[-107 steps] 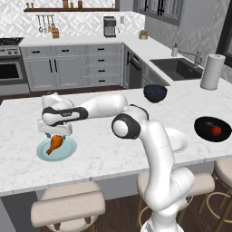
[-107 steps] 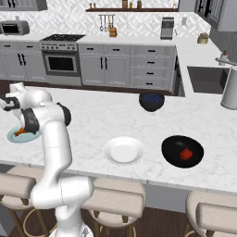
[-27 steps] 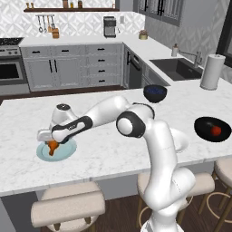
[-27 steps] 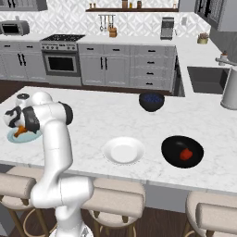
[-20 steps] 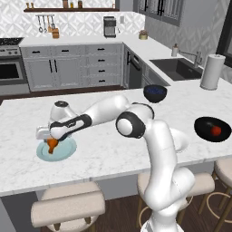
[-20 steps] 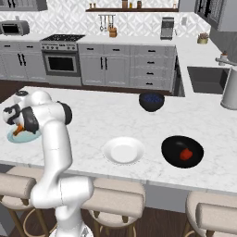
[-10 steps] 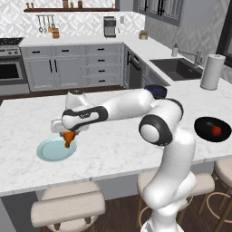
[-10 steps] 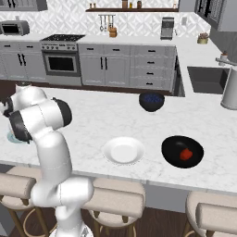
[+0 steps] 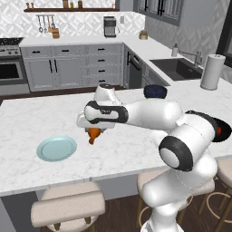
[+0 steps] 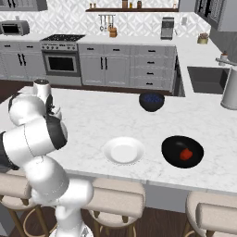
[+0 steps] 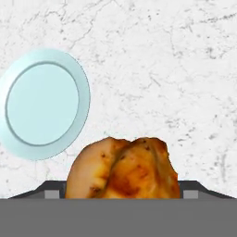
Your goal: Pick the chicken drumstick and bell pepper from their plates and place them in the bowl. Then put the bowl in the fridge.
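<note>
Island counter (image 9: 41,118): white marble, carrying all items but the drumstick. Arm (image 9: 149,115): reaches left across the counter from the base, forearm roughly level, hand turned downward above the surface. Pale blue plate (image 9: 56,148): near the counter's front left edge, bare. White plate (image 10: 123,150): near the front edge, bare. Black plate (image 10: 182,151): just right of the white plate, carrying the bell pepper (image 10: 186,154). Bowl (image 10: 152,101): toward the far edge. Gripper (image 9: 94,130): jaws set wide, clamped on the chicken drumstick (image 9: 94,134), which hangs clear of the counter, right of the blue plate, long axis near vertical, thin end pointing down.
</note>
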